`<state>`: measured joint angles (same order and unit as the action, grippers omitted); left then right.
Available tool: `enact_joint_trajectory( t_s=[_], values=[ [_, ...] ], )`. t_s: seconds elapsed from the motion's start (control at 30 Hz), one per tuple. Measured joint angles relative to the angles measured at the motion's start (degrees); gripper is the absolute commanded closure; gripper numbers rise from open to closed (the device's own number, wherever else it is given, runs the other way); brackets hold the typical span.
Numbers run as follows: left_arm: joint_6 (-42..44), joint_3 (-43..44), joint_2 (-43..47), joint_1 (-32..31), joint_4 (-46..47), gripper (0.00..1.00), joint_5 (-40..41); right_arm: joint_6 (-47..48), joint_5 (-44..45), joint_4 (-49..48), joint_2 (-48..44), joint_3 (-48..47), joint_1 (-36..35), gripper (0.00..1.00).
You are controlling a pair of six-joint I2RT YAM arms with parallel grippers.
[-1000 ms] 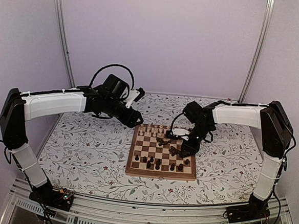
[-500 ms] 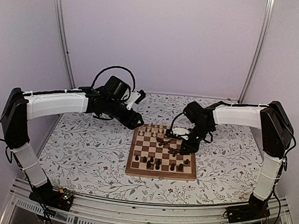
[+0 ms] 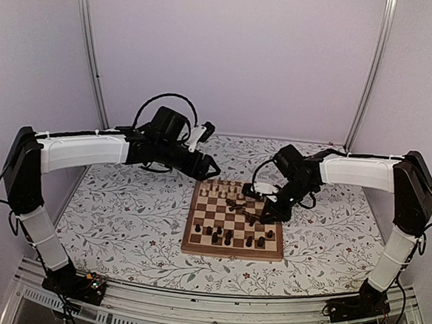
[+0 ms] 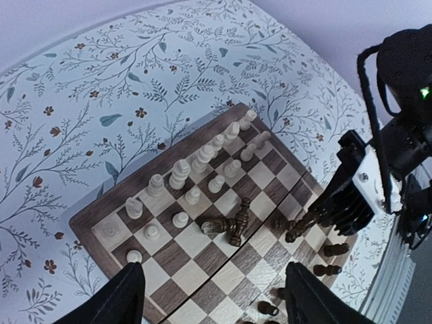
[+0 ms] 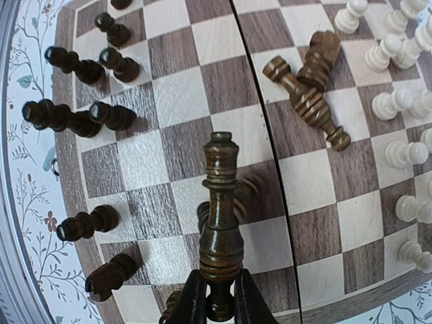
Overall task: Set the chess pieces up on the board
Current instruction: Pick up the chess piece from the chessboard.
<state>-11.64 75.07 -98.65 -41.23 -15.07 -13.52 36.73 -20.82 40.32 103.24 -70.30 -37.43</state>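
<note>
Dark piece (image 5: 221, 209) is clamped in right gripper (image 5: 214, 300); left gripper (image 4: 216, 293) is held wide. Next: to be set upright on dark side of board (image 5: 179, 88).

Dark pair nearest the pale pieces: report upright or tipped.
Tipped: both dark pieces lie on their sides, touching, on the board.

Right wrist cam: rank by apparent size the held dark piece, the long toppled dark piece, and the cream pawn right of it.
1. held dark piece: largest, though nearest the camera, so true size is unsure.
2. long toppled dark piece.
3. cream pawn: smallest.
</note>
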Motion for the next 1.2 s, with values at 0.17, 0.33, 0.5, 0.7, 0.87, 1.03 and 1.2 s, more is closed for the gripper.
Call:
enact_joint_trajectory(
  t_s=[0.17,0.33,0.5,0.7,0.87,1.03,1.2],
  values=[
    [-6.0,-0.3,-1.5,0.0,5.3,0.32,-4.6,0.4,-1.2,-2.6,-1.4,1.0,0.0,0.93],
    [-11.3,-2.7,-5.4,-0.3,11.6,0.34,-8.9,0.5,-2.2,-3.7,-1.4,2.1,0.0,0.93],
    [-14.7,-3.3,-8.8,-1.3,14.8,0.36,-12.1,0.6,-3.0,-4.6,-2.3,2.5,0.1,0.93],
    [-18.1,-3.2,-12.1,-2.9,18.5,0.39,-15.9,0.5,-3.7,-5.4,-3.8,2.5,0.4,0.93],
    [-21.1,-3.2,-14.5,-3.4,21.4,0.42,-18.7,0.5,-3.8,-5.9,-3.8,2.6,0.7,0.93],
    [-23.0,-3.2,-16.5,-4.0,23.2,0.45,-21.7,0.3,-3.8,-6.1,-3.8,2.6,0.8,0.93],
    [-23.8,-1.9,-18.2,-5.5,23.1,0.54,-23.4,0.3,-3.8,-6.2,-3.8,2.6,0.8,0.92]
  ],
)
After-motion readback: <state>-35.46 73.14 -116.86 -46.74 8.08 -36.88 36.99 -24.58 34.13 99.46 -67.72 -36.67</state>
